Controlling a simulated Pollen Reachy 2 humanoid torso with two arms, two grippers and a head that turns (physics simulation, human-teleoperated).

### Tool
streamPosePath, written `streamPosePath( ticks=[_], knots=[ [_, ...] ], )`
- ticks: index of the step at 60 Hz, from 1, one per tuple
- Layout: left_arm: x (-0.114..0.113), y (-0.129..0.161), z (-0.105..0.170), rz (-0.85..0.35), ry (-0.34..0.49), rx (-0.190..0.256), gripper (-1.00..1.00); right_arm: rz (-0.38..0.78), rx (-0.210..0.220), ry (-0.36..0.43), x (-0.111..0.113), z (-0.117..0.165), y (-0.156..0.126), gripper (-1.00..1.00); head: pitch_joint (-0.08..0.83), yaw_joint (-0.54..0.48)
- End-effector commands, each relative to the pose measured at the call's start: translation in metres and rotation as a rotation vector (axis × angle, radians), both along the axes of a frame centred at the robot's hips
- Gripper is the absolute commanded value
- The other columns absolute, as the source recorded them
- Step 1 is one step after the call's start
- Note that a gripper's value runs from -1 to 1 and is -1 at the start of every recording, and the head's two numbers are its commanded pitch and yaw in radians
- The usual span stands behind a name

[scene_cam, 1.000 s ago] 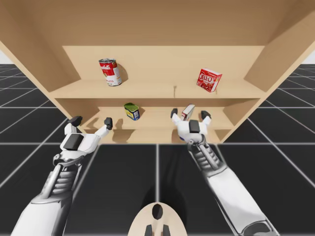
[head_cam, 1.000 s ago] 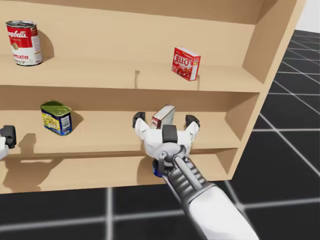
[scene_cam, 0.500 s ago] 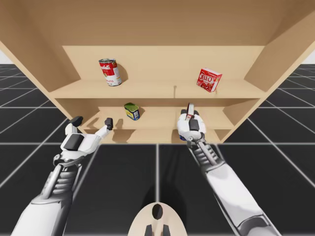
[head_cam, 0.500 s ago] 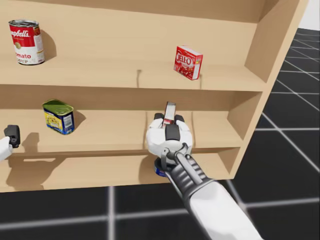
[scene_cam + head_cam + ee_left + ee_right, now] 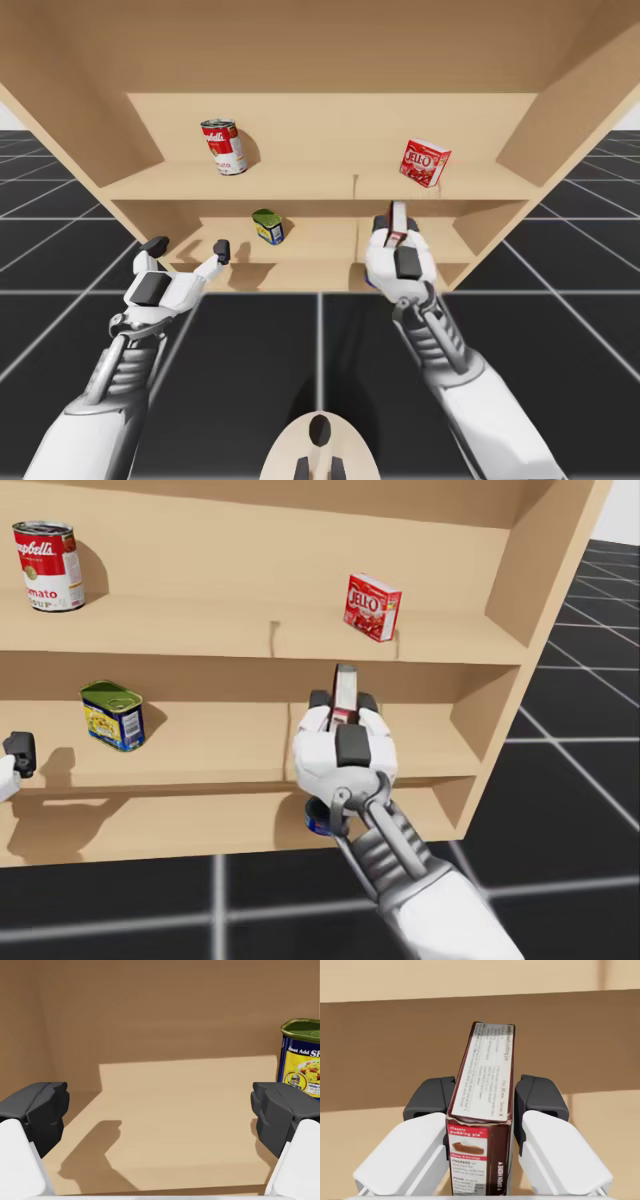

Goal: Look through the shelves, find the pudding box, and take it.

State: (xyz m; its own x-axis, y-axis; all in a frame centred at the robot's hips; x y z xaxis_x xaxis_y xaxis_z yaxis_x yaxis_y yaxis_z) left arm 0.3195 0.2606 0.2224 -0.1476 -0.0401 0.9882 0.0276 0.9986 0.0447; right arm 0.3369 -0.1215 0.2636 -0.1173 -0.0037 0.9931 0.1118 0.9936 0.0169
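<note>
The pudding box [image 5: 397,222] is a slim brown carton with a white side panel, held on edge in front of the lower shelf. My right gripper [image 5: 397,238] is shut on the pudding box [image 5: 482,1090], one finger against each broad face. In the head view the pudding box [image 5: 345,695] rises above my right gripper [image 5: 344,706]. Further left, my left gripper [image 5: 188,248] stands open at the lower shelf's left end. Nothing lies between the fingers of my left gripper [image 5: 160,1110].
On the upper shelf [image 5: 300,185] stand a red and white can [image 5: 224,146] and a red box [image 5: 425,162]. A yellow and blue tin [image 5: 267,226] stands on the lower shelf, beside my left gripper's finger [image 5: 280,1115]. My right arm partly hides a blue can [image 5: 318,825] on the bottom shelf.
My right gripper went from open around the pudding box to shut on it, then lifted it and drew it back from the lower shelf. My left arm has stayed still.
</note>
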Motion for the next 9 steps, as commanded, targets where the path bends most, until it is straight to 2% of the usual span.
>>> streamPosePath(
  ticks=[1,9],
  knots=[
    [0.0,0.0,0.0,0.004,0.0,-0.003,-1.0,0.064,0.025,-0.062,-0.038,0.019,0.013,1.0,0.419,-0.21],
    [0.0,0.0,0.0,0.005,-0.002,-0.001,-1.0,0.093,0.023,-0.07,-0.074,0.017,0.008,1.0,0.423,-0.21]
  ],
)
